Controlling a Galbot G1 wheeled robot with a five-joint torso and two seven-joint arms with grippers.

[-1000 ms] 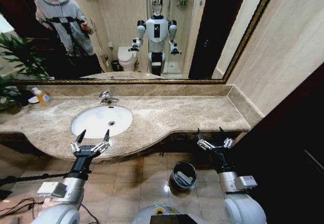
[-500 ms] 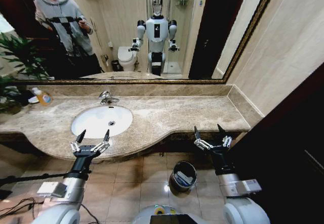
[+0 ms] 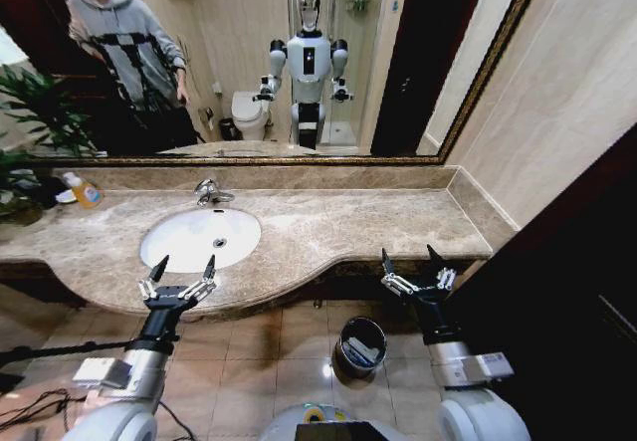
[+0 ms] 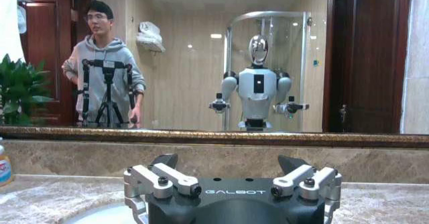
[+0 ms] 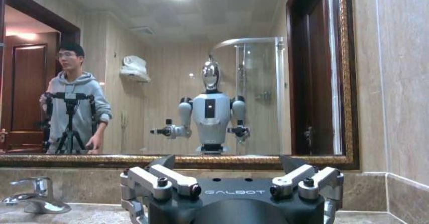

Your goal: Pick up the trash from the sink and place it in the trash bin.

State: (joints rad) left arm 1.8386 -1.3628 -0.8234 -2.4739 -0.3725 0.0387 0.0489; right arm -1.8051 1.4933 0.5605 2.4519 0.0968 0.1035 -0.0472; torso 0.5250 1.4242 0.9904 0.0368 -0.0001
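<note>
The white oval sink (image 3: 179, 247) sits in the beige marble countertop (image 3: 348, 227) under a chrome faucet (image 3: 211, 193); its bowl shows just the drain. My left gripper (image 3: 187, 262) hangs open and empty at the counter's front edge, just before the basin. My right gripper (image 3: 408, 254) is open and empty at the counter's right front edge. On the floor between the arms stands the dark round trash bin (image 3: 343, 351), with white trash (image 3: 366, 349) lying inside it. The left wrist view has the open left gripper (image 4: 228, 161) facing the mirror; the right wrist view has the right gripper (image 5: 228, 159) and the faucet (image 5: 30, 194).
A bottle of amber liquid (image 3: 85, 191) stands at the counter's back left beside a green plant (image 3: 30, 122). A large mirror (image 3: 418, 53) runs behind the counter. A dark wall (image 3: 577, 292) closes in on the right. Tiled floor (image 3: 269, 341) lies below.
The right gripper has shifted slightly left and toward the counter edge since a second ago. The left gripper has stayed still.
</note>
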